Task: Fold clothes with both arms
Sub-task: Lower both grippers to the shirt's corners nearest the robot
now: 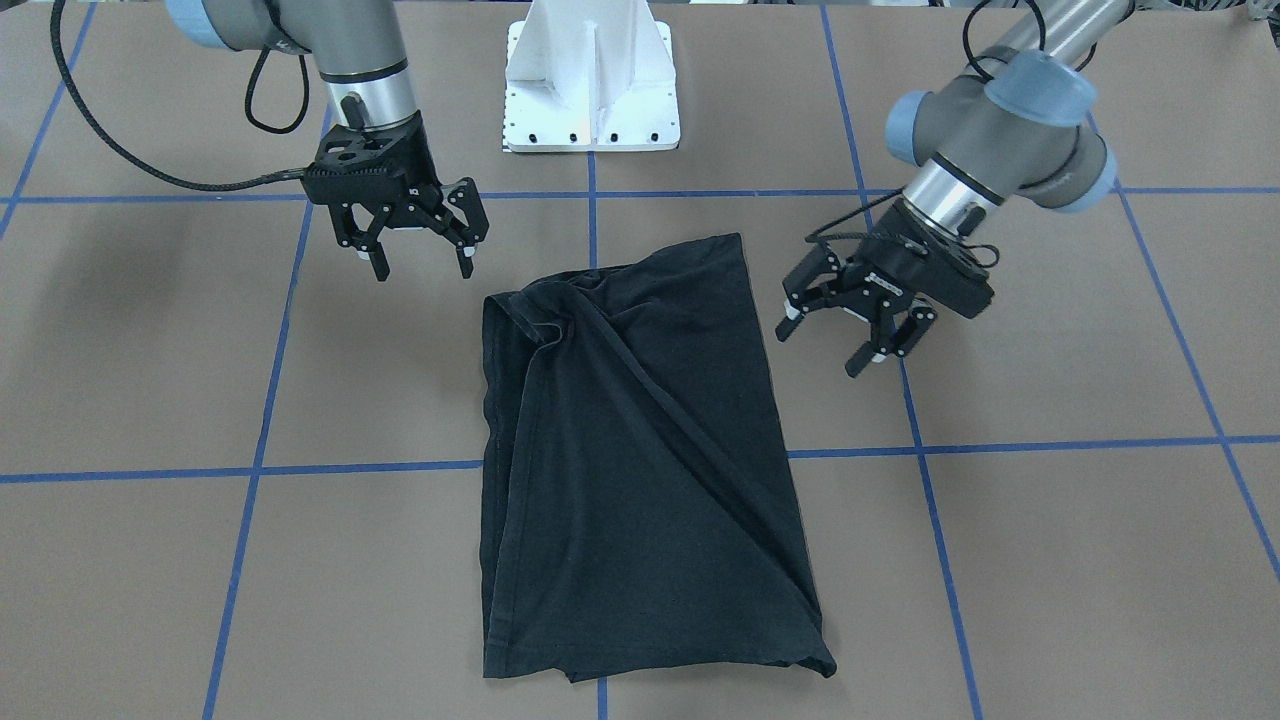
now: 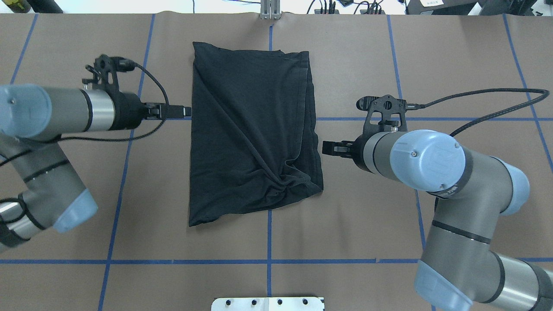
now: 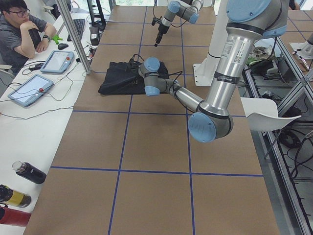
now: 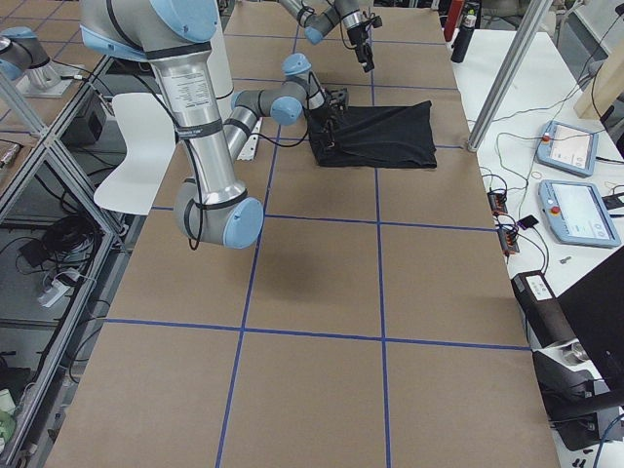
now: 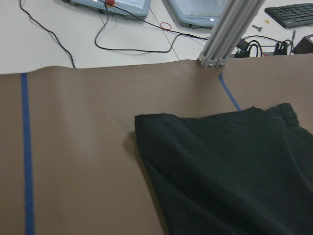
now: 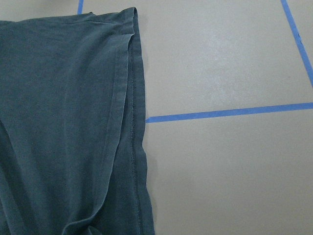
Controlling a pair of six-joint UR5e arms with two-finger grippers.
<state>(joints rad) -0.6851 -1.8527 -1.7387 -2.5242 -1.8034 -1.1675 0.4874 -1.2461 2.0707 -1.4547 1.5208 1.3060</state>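
Observation:
The clothes are one black T-shirt [image 1: 640, 460], lying flat on the brown table, folded lengthwise into a rough rectangle. It is bunched at the corner nearest my right arm [image 2: 281, 181], and no print shows. My left gripper [image 1: 825, 348] hovers open and empty just off the shirt's side edge [image 2: 186, 111]. My right gripper [image 1: 423, 270] hangs open and empty off the opposite edge [image 2: 325, 147], near the bunched end. The left wrist view shows a far corner of the shirt [image 5: 234, 171]. The right wrist view shows its hemmed edge [image 6: 63, 122].
The white pedestal base [image 1: 592, 90] stands at the table's near middle. Blue tape lines [image 1: 380, 466] grid the brown surface. An aluminium post [image 5: 230, 34] rises at the far edge. Beyond it a side table holds tablets [image 3: 27, 88], with a seated person [image 3: 17, 29].

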